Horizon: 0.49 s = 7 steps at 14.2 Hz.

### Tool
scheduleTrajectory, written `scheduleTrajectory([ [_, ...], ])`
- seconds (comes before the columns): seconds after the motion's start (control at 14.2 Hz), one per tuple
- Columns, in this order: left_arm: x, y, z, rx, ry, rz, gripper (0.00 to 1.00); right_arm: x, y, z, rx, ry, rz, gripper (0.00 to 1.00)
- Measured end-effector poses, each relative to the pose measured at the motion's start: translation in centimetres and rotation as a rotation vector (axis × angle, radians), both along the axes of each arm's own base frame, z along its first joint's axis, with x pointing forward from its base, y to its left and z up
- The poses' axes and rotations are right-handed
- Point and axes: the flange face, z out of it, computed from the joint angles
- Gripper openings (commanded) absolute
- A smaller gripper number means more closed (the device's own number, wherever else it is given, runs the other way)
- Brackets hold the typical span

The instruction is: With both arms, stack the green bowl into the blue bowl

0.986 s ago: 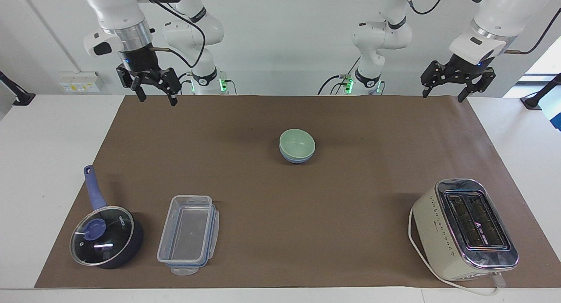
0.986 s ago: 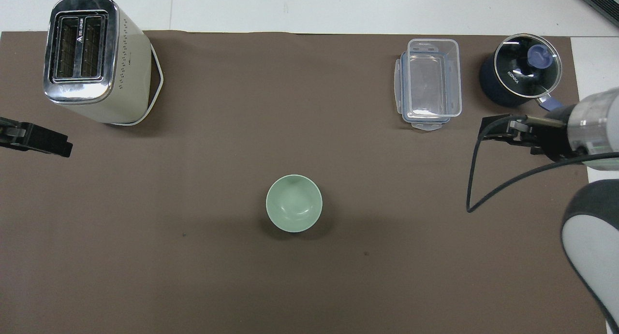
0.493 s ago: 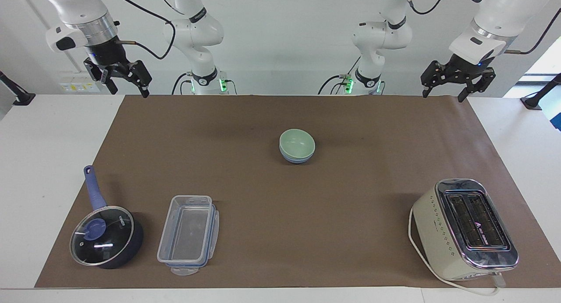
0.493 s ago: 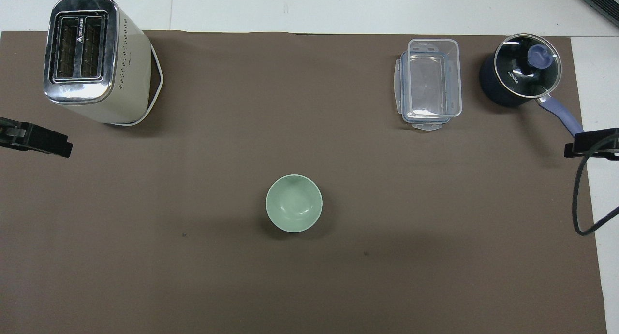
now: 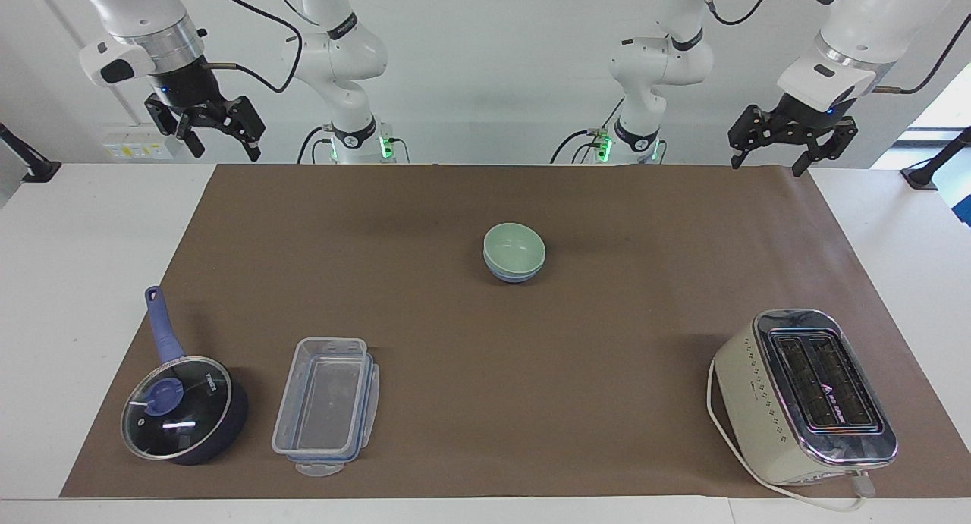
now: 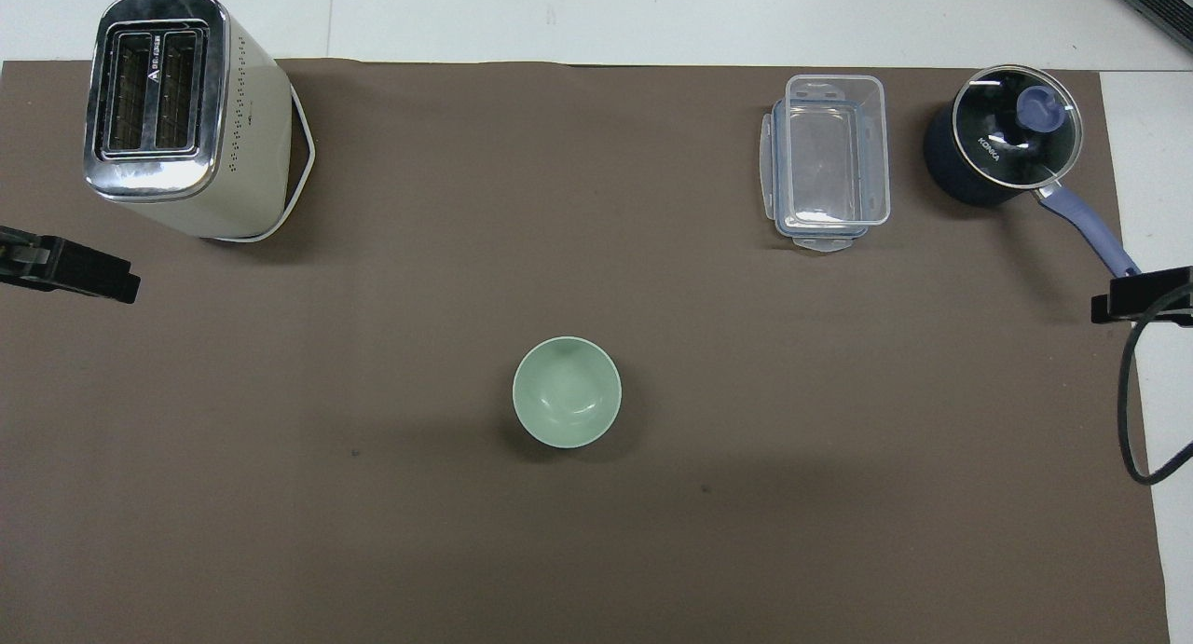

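The green bowl sits nested in the blue bowl at the middle of the brown mat. Only a blue band shows under the green rim. From overhead the green bowl covers the blue one completely. My right gripper hangs open and holds nothing. It is high over the middle of the mat's edge at the right arm's end. My left gripper hangs open and holds nothing over the matching edge at the left arm's end. Both are well away from the bowls.
A cream toaster stands at the mat's edge farthest from the robots, toward the left arm's end. A clear lidded container and a dark-blue saucepan with a glass lid sit along that same edge toward the right arm's end.
The right gripper has moved outward from over the mat toward the right arm's end of the table. The left arm and the bowls have not moved.
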Motion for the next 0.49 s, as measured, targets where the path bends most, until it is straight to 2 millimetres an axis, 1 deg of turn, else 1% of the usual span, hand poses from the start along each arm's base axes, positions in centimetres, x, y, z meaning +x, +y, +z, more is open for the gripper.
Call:
scheduleTrajectory([
  [0.21, 0.00, 0.00, 0.00, 0.000, 0.000, 0.000, 1.00, 0.01, 0.68, 0.21, -0.018, 0.000, 0.015, 1.00],
  [0.49, 0.00, 0.00, 0.00, 0.000, 0.000, 0.000, 1.00, 0.05, 0.80, 0.23, -0.014, 0.000, 0.016, 1.00],
])
